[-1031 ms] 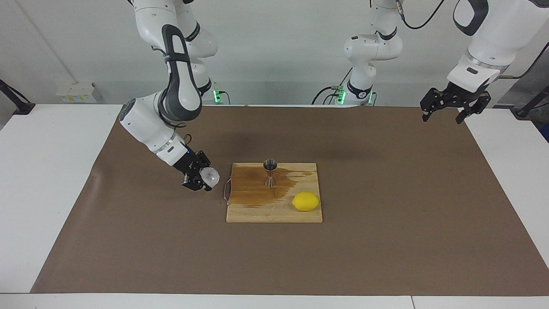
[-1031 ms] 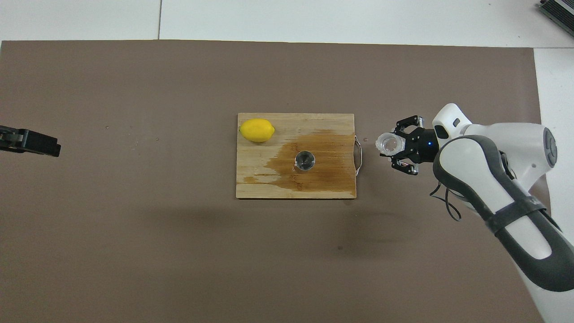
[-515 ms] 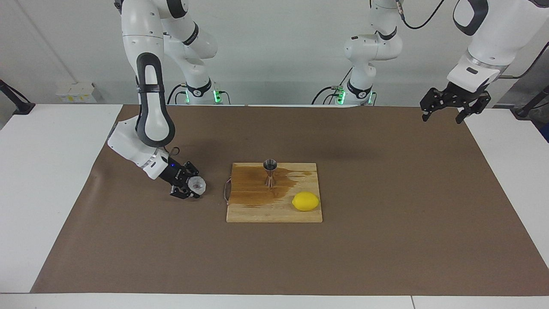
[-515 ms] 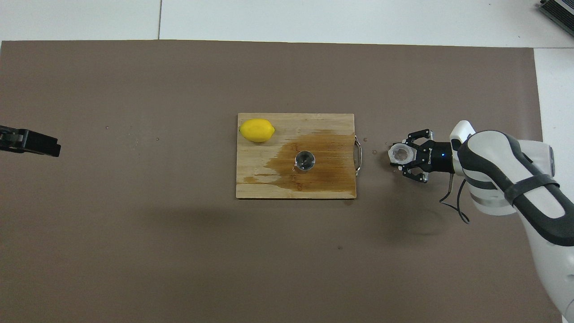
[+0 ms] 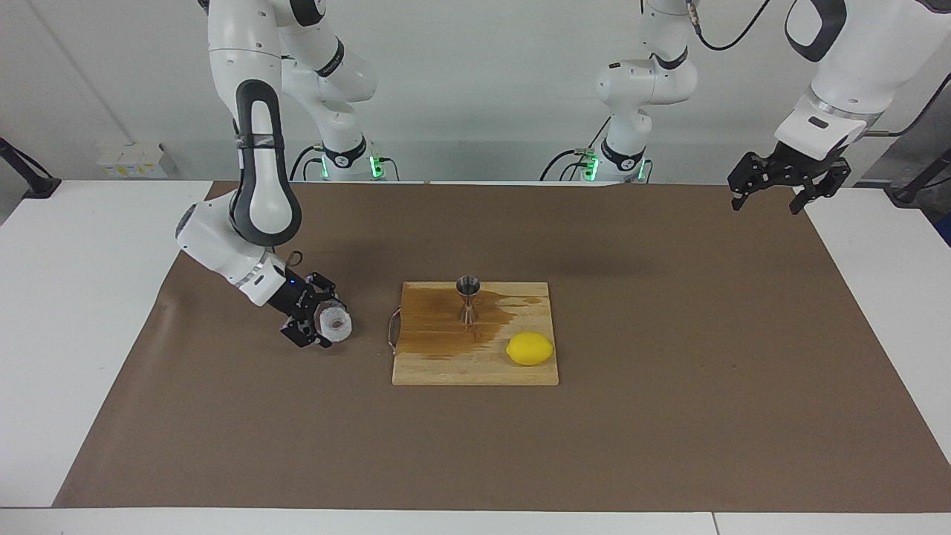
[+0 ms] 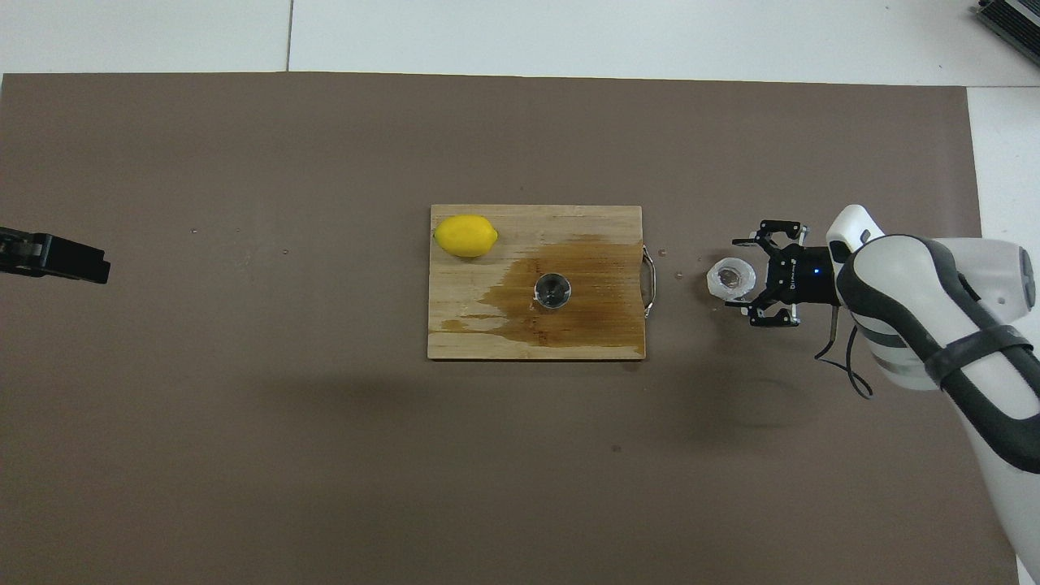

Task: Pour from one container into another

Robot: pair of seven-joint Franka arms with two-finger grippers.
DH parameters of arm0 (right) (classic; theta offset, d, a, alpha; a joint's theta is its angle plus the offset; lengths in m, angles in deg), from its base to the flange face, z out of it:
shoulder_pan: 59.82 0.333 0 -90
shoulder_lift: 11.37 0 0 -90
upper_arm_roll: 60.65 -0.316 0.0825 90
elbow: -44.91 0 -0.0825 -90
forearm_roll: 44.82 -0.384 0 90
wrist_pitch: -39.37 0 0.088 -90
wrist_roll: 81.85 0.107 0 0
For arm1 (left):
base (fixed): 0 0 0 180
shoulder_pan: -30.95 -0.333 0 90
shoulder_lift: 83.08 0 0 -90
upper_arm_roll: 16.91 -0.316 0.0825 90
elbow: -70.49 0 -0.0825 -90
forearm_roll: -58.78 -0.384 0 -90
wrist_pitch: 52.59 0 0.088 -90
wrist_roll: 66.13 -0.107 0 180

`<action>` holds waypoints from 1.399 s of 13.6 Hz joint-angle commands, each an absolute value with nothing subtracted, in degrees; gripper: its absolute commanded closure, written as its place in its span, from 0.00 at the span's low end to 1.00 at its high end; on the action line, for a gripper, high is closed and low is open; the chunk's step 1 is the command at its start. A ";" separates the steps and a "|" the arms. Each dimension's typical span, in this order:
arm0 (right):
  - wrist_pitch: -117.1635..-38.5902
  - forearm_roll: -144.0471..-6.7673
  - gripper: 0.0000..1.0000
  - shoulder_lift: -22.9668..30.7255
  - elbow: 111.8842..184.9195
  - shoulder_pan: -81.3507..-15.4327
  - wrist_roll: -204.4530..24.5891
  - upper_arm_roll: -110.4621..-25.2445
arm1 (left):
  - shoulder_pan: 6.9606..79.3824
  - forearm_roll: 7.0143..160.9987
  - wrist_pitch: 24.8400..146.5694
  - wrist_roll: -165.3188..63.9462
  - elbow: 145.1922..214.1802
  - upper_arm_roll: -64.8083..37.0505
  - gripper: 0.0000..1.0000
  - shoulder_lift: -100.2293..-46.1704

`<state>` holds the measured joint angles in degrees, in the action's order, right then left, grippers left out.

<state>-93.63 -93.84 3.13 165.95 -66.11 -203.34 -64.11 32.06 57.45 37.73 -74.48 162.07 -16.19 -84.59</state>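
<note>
The small translucent white cup (image 5: 333,323) with brownish contents stands on the brown mat beside the cutting board's handle, toward the right arm's end; it also shows in the overhead view (image 6: 730,278). My right gripper (image 5: 321,319) is low at the mat, open, its fingers either side of the cup without gripping it; it shows in the overhead view (image 6: 738,272) too. The steel hourglass jigger (image 5: 468,297) stands upright on the board's wet patch (image 6: 552,290). My left gripper (image 5: 769,197) waits open, raised over the left arm's end (image 6: 57,258).
The wooden cutting board (image 5: 475,368) lies mid-table with a dark wet stain and a metal handle (image 6: 648,280) facing the cup. A yellow lemon (image 5: 530,348) lies on the board's corner farther from the robots (image 6: 465,236). A few drops dot the mat by the handle.
My right gripper moved the cup away from the board toward the right arm's end, lowered it to the mat, opened, and drew back slightly. The left arm has not moved.
</note>
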 commanded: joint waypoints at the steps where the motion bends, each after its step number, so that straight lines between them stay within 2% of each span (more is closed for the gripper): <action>1: -89.06 -86.76 0.00 -2.40 166.64 -66.32 -189.92 -64.34 | 31.39 57.38 37.15 -74.65 162.42 -15.68 0.00 -85.19; 5: -85.35 -75.69 0.00 -7.50 166.12 -64.66 -165.31 -64.43 | 31.40 57.38 37.14 -74.65 162.42 -15.76 0.00 -85.19; 9: -82.64 -64.45 0.00 -8.47 162.35 -64.21 -142.11 -65.05 | 31.48 57.38 37.15 -74.65 162.42 -15.76 0.00 -85.19; 13: -73.07 -52.05 0.00 -10.05 156.89 -62.11 -121.19 -65.22 | 31.39 57.38 37.15 -74.65 162.42 -15.76 0.00 -85.19; 16: -63.75 -49.14 0.00 -10.94 152.86 -60.52 -102.82 -65.31 | 31.39 57.38 37.15 -74.65 162.42 -15.76 0.00 -85.19; 19: -54.09 -48.86 0.00 -9.80 145.31 -60.69 -85.33 -65.22 | 31.39 57.38 37.15 -74.65 162.42 -15.76 0.00 -85.19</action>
